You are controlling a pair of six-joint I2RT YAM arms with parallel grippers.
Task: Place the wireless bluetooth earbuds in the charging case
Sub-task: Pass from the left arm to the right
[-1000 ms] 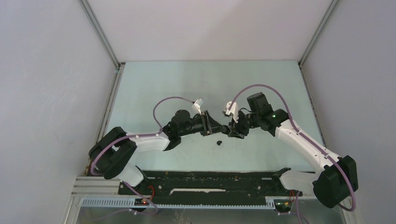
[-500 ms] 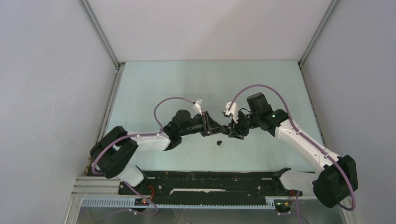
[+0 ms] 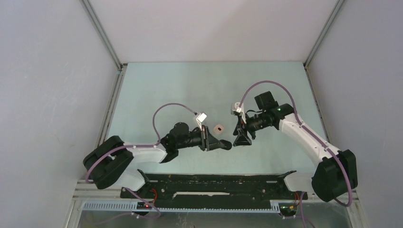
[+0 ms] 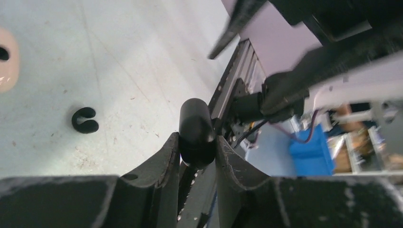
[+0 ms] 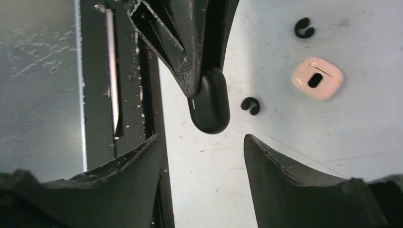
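My main worry is the grip. The left end effector (image 4: 196, 145) is clamped on the black charging case (image 5: 209, 102) by one end only, and most of the pebble-shaped body sticks out past the fingertips. Any nudge out there could make it swivel or pop free. I judge a nudge likely, because the right end effector (image 5: 200, 142) sits just beside it, jaws spread wide with nothing between them, facing the case's free end. If I bring it in off-line, finger meets finger. The case also looks closed in both wrist views, so it would need opening before anything goes in. Prying at a lid on so shallow a pinch is what could drop it.

The earbuds are not in the case. One black C-shaped earbud (image 5: 250, 105) lies loose on the surface (image 3: 166, 90) just beside the held case, and a second earbud (image 5: 304, 27) lies farther off, near the pale pink case (image 5: 317, 78). They are tiny and flat, so a sloppy pinch could skid them away.

The left arm reaches low toward the middle, its wrist roughly level and pointing at the right arm. The right arm is bent at the elbow and folded inward, its end effector tipped down toward the near edge.
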